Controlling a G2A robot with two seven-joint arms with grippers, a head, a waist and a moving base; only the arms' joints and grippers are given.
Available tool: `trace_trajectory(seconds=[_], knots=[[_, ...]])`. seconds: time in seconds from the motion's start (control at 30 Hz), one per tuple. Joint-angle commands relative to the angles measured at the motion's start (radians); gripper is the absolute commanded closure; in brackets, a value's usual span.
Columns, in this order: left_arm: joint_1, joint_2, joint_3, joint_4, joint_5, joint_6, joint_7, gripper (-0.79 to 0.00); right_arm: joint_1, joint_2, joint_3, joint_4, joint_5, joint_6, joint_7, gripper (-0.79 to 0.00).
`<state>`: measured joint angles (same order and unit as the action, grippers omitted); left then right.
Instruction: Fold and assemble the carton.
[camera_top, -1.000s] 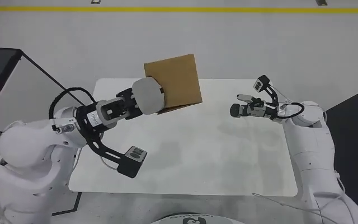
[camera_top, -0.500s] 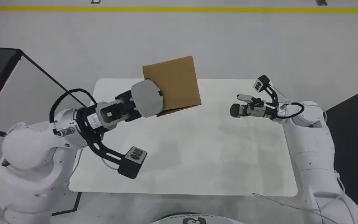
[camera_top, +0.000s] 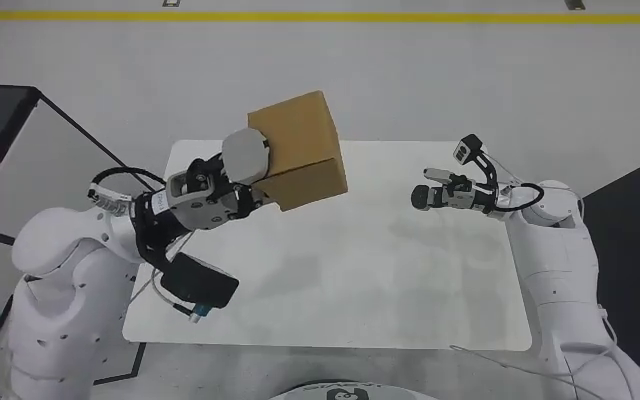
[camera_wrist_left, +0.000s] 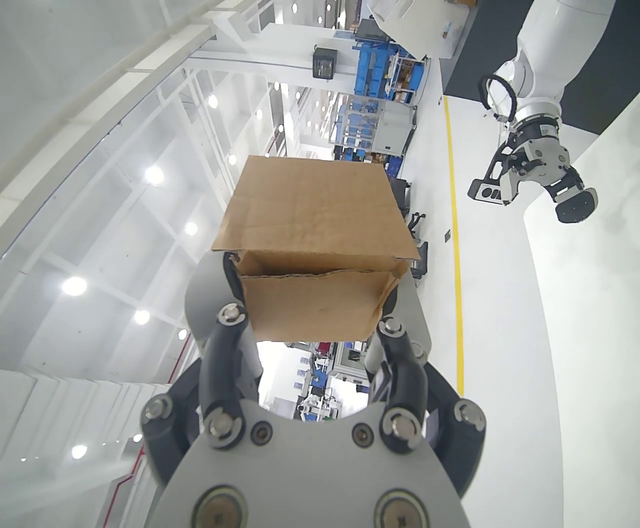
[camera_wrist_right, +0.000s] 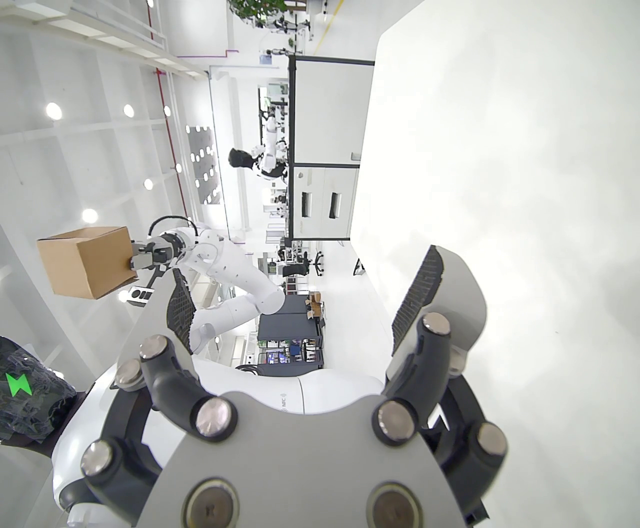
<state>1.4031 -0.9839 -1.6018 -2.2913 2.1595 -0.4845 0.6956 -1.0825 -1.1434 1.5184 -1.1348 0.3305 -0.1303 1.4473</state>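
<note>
A brown cardboard carton (camera_top: 297, 150) hangs in the air above the far left part of the white table (camera_top: 400, 280). My left gripper (camera_top: 262, 178) holds it by two opposite sides, which the left wrist view shows gripped between the two half-open fingers (camera_wrist_left: 310, 300) with the carton (camera_wrist_left: 312, 210) rising beyond them. In the right wrist view the carton (camera_wrist_right: 82, 260) appears far off, held up by the other arm. My right gripper (camera_top: 420, 196) hovers over the table's right side, open and holding nothing; its ribbed pads (camera_wrist_right: 417, 292) stand wide apart.
A black frame and cabinet (camera_top: 20, 115) stand off the table's left edge. A yellow floor line (camera_top: 320, 16) runs behind the table.
My left wrist has rotated, tipping the carton so that two faces now show from above, and shifting it slightly left. The right arm has stayed still.
</note>
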Motion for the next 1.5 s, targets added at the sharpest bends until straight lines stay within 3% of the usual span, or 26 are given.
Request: trace_trajectory(seconds=[0.0, 0.17, 0.3, 0.47, 0.77, 0.97, 1.47], knots=[[0.013, -0.002, 0.005, 0.011, -0.041, -0.003, -0.033, 0.000, 0.000, 0.000, 0.000, 0.000, 0.000, 0.000, 0.000, -0.785], [0.053, -0.017, 0.026, 0.054, -0.389, -0.022, -0.085, 0.000, 0.000, 0.000, 0.000, 0.000, 0.000, 0.000, 0.000, -0.785], [0.063, -0.023, 0.041, 0.070, -0.548, -0.040, -0.098, 0.000, 0.000, 0.000, 0.000, 0.000, 0.000, 0.000, 0.000, -0.785], [0.072, -0.028, 0.078, 0.090, -0.627, -0.047, -0.089, 0.000, 0.000, 0.000, 0.000, 0.000, 0.000, 0.000, 0.000, -0.785], [0.066, -0.028, 0.076, 0.089, -0.613, -0.038, -0.095, 0.000, 0.000, 0.000, 0.000, 0.000, 0.000, 0.000, 0.000, -0.785], [0.113, -0.040, 0.135, 0.126, -0.872, -0.065, -0.027, 0.000, 0.000, 0.000, 0.000, 0.000, 0.000, 0.000, 0.000, -0.785], [0.159, -0.056, 0.194, 0.168, -0.979, -0.117, 0.077, 0.000, 0.000, 0.000, 0.000, 0.000, 0.000, 0.000, 0.000, -0.785]])
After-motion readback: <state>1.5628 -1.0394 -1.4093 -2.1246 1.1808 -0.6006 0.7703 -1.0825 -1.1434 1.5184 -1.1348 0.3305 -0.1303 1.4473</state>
